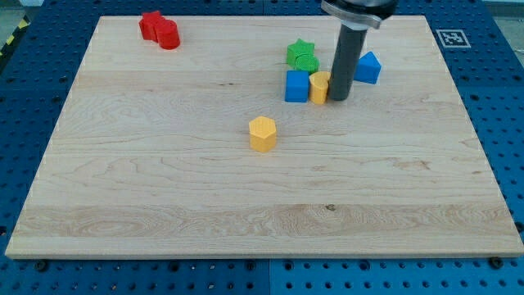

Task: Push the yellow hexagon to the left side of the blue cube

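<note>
Though half-hidden behind my tip (339, 99), small yellow block (319, 87) beside blue cube (296, 85); no fingers visible.

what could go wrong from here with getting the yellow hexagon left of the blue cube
1. My tip sits against a second yellow block touching the blue cube; pushing toward the view's left may shift the cube.
2. The yellow hexagon lies apart, toward the view's bottom left; reaching it could knock the cluster, including the green block.

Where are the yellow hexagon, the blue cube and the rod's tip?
yellow hexagon (263, 133), camera view, its front face.
blue cube (296, 86), camera view, front face.
my tip (339, 99), camera view, rod's very end.
</note>
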Motion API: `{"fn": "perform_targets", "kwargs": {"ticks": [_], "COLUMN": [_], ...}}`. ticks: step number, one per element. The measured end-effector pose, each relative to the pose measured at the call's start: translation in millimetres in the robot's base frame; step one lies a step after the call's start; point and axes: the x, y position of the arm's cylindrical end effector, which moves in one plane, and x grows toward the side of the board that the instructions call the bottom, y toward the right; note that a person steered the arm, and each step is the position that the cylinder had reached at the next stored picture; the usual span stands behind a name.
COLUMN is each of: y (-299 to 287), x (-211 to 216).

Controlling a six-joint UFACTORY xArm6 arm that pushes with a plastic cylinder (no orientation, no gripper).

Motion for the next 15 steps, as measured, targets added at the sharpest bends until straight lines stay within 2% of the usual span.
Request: {"fn": "perform_targets", "kwargs": {"ticks": [2,4,5,6,7,8,11,13,15], "y": [-0.8,-6.1,-40.3,-100.8,-141.1,-139.7,-76.9,-67.9,-67.8], "x": [4.5,102.4,133.4,137.7,125.5,124.8,79.7,51.0,50.5]}}
